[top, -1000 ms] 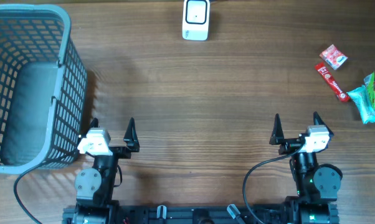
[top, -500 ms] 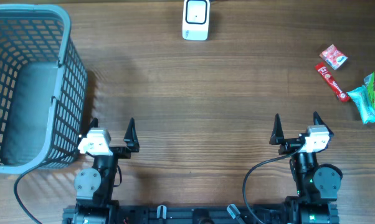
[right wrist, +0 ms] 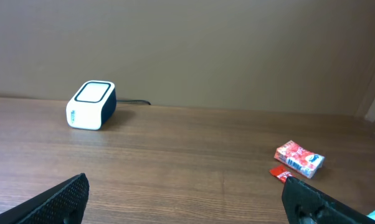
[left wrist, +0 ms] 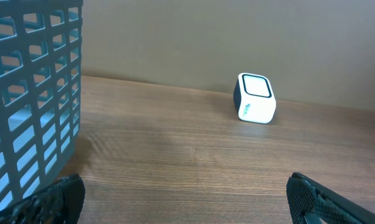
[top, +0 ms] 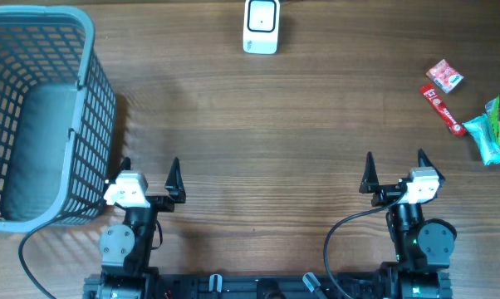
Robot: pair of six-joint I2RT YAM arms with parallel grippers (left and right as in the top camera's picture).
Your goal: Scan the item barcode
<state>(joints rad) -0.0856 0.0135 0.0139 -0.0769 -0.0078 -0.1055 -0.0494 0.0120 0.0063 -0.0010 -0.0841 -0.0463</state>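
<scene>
1. left fingers spread wide, holding nothing, lower left of the overhead frame, just beside the grey basket.
2. right fingers spread wide, empty, lower right.
3. white scanner stands top centre on the table.
4. snack packets lie at the right edge.

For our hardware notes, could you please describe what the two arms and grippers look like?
Both arms match: dark grey, rounded joint housings on a black base rail, a white block at each wrist. The left gripper and right gripper have black, tapering, pointed fingers. A black cable loops out beside each arm.
</scene>
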